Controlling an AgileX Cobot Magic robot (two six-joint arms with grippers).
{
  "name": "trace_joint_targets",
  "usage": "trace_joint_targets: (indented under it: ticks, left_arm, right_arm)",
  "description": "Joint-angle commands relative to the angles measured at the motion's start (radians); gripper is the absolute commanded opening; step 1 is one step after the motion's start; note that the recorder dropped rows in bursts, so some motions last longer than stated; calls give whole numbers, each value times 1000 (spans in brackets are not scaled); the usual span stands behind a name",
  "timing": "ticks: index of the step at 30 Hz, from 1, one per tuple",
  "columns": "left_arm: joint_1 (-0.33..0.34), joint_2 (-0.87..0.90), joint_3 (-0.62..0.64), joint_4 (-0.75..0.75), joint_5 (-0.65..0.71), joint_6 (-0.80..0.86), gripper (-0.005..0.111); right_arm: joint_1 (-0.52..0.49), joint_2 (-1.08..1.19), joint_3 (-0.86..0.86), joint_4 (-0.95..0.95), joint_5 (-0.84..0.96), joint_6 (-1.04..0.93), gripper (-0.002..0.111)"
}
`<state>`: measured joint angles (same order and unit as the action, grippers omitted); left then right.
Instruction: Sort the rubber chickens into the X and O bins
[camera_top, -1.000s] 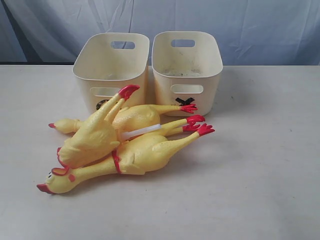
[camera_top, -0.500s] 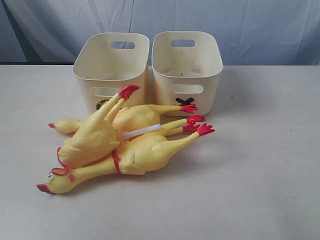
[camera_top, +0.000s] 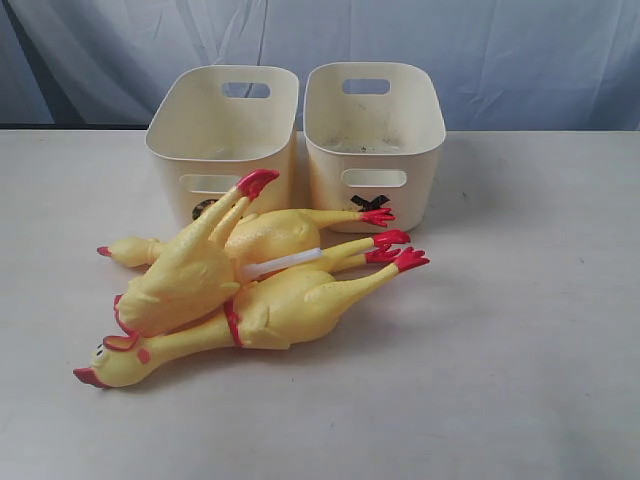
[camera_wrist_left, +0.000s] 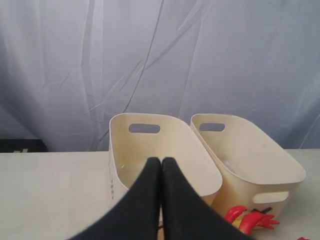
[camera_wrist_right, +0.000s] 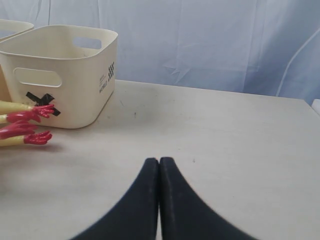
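Observation:
Three yellow rubber chickens with red beaks and feet lie piled on the table in front of the bins. The front chicken lies with its head at the lower left. A second chicken rests across the pile with one red foot raised. The rear chicken lies beneath it, next to the bins. The X bin stands at the back right, its black X partly covered by red feet. The left bin carries a dark mark, mostly hidden. Left gripper and right gripper are shut and hold nothing; neither shows in the exterior view.
Both bins look empty inside. A wrinkled blue-grey curtain hangs behind the table. Bare white tabletop spreads to the right and front of the pile.

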<state>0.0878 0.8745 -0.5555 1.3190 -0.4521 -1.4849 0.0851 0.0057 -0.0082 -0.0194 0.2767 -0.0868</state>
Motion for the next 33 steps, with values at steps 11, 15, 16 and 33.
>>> trace_joint_targets:
  ticks: [11,15,16,33]
  left_arm:
    - [-106,153,-164,425,-33,-334,0]
    - [-162,225,-183,425,-73,-301,0]
    - [-177,250,-183,425,-73,-298,0]
    - [-249,540,-212,372,-209,-99,7]
  right_arm:
    - [-5,-6,8,-6,1,-2,-1]
    - [-5,-6,8,-6,1,-2,-1]
    - [-5,-6,8,-6,1,-2,-1]
    - [-5,-6,8,-6,-9,-2,-1]
